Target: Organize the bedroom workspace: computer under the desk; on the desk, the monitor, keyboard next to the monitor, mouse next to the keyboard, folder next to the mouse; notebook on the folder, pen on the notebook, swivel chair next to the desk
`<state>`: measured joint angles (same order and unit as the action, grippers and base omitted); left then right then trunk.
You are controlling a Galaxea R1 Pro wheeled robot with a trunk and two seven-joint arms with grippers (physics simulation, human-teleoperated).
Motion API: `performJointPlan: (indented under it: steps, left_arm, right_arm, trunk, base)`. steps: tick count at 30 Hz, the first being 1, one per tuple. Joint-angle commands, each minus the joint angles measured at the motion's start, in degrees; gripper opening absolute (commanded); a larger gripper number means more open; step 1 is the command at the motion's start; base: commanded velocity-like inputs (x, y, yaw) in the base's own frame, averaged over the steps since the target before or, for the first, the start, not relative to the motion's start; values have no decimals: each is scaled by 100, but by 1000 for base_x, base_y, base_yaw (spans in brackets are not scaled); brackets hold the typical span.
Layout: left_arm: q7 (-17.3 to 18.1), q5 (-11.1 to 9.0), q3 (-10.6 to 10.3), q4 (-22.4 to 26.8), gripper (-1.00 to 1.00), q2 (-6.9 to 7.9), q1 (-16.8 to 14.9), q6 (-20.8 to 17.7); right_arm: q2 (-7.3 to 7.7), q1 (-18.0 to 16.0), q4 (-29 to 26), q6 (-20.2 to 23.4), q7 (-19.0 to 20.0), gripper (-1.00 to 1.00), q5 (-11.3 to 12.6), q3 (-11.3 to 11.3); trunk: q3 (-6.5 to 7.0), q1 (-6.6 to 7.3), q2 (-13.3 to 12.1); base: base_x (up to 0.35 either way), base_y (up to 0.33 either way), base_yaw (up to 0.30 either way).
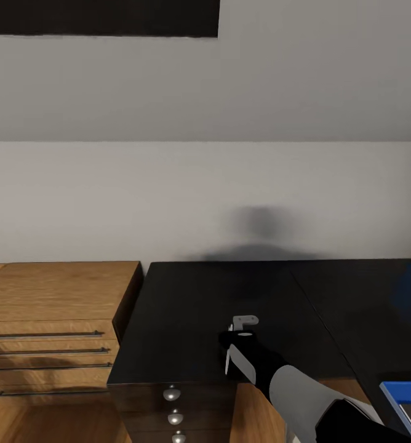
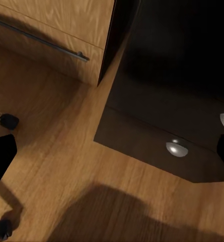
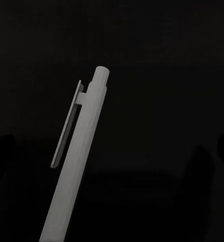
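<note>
The right gripper point(image 1: 241, 344) sits low-center in the head view, over the front part of the desk point(image 1: 218, 295), w/ a pale grey-white piece sticking up at its tip. The right wrist view shows the pen point(image 3: 79, 161) running up from the lower left of frame, clip and cap end plain against the black desktop, and the fingers stand wide open on either side of the pen, not gripping it.

Judged step: close the right gripper on the pen and pick it up, then carry it to the notebook point(image 1: 405, 403), whose blue corner shows at the lower right edge of the head view; a second blue shape at the right edge, mid-height, can't be identified. To do it well, the arm should swing right w/ the pen kept clear of the desktop, then lower it flat onto the cover, away from the edges, before letting go, since a round pen can roll. Whether the folder lies under the notebook can't be told.

The left gripper's state can't be told; dark shapes sit at both side edges of the left wrist view. That view looks down on the wood floor point(image 2: 66, 166), the drawer unit's silver knobs point(image 2: 176, 147), and the wooden dresser point(image 1: 51, 320) w/ bar handles, just beside the desk at left. Nothing on the desktop blocks the path right.
</note>
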<state>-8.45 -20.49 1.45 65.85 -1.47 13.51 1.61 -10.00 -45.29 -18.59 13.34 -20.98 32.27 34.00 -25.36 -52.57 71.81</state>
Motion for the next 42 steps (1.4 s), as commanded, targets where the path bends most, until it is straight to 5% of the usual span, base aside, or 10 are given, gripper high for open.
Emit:
performJointPlan:
  steps: [1,18,19,42]
  left_arm:
    - [-8,-59,0,7,100,-2,2,15]
    - [-8,-60,1,7,100,-2,2,15]
    - [-8,-60,2,7,100,-2,2,15]
    - [-8,-60,4,7,100,1,2,15]
  right_arm:
    - [0,-6,-4,30,-37,100,25,38]
    - [0,-6,-4,33,-46,100,25,46]
    - [0,-6,-4,34,-46,-100,25,46]
    - [0,-6,-4,46,-37,-100,25,45]
  trunk:
    - [-5,-1,4]
    - [-5,-1,4]
    - [-5,-1,4]
    - [-5,-1,4]
  base:
    - [0,0,0]
    - [0,0,0]
    - [0,0,0]
    - [0,0,0]
